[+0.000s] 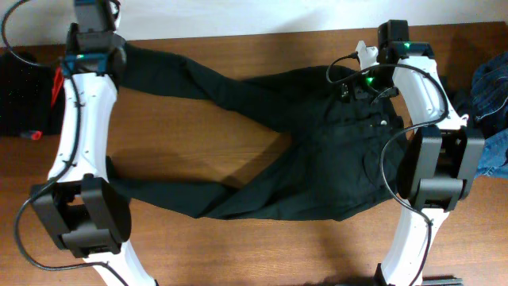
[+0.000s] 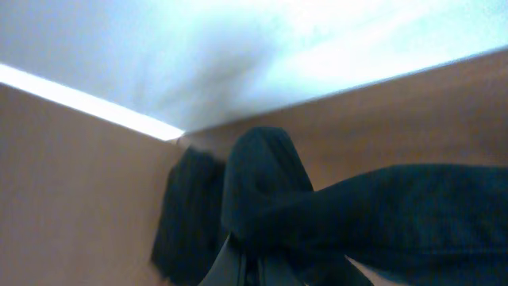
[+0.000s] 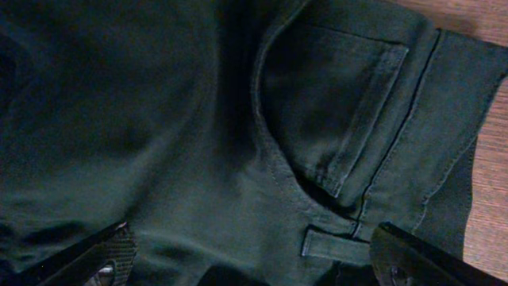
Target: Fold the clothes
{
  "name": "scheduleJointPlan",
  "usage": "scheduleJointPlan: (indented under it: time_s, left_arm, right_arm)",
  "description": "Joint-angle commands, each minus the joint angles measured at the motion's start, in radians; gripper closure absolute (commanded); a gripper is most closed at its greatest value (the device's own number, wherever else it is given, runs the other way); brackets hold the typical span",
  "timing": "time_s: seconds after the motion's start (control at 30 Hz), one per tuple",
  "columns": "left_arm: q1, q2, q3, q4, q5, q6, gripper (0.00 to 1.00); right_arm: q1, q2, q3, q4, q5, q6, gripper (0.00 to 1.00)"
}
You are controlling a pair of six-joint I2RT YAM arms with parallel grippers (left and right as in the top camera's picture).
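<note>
Long black jeans (image 1: pixel 302 151) lie spread on the wooden table (image 1: pixel 238 246), waist to the right and both legs reaching left. My left gripper (image 1: pixel 99 59) sits at the far left corner, shut on the end of the upper leg (image 2: pixel 381 214); the cloth bunches over its jaws (image 2: pixel 254 274). Over the waist at the far right hovers my right gripper (image 1: pixel 353 79), open. In the right wrist view its fingers (image 3: pixel 95 254) stand wide apart above a pocket (image 3: pixel 333 119) and a belt loop (image 3: pixel 337 242), with nothing gripped.
A heap of blue denim (image 1: pixel 492 87) lies at the table's right edge. A black bundle with a red bit (image 1: pixel 24 99) sits at the left edge. The arm bases stand at the front left (image 1: pixel 83 218) and front right (image 1: pixel 436 171).
</note>
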Motion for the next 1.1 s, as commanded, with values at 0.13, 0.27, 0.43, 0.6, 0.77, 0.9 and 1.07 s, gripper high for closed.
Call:
scheduleJointPlan:
  time_s: [0.13,0.27,0.43,0.6,0.77,0.9,1.07]
  left_arm:
    - [0.093,-0.023,0.017,0.138,0.277,0.034,1.0]
    - [0.135,-0.021,0.005,0.095,0.386,0.034,1.0]
    - [0.19,0.003,-0.066,0.06,0.496,0.033,1.0]
    - [0.225,0.028,-0.161,0.06,0.495,0.034,1.0]
    - [0.239,0.03,-0.229,0.061,0.491,0.034,1.0]
    - [0.24,0.034,-0.279,0.064,0.439,0.034,1.0]
    - [0.249,0.036,-0.348,0.098,0.396,0.034,1.0]
  right_arm:
    - [-0.002,-0.049,0.016,-0.002,0.012,0.0,0.01]
    - [-0.002,-0.049,0.016,-0.002,0.012,0.0,0.01]
    - [-0.002,-0.049,0.016,-0.002,0.012,0.0,0.01]
    - [-0.002,-0.049,0.016,-0.002,0.012,0.0,0.01]
    - [-0.002,-0.049,0.016,-0.002,0.012,0.0,0.01]
    - [-0.002,-0.049,0.016,-0.002,0.013,0.0,0.01]
    - [-0.002,-0.049,0.016,-0.002,0.013,0.0,0.01]
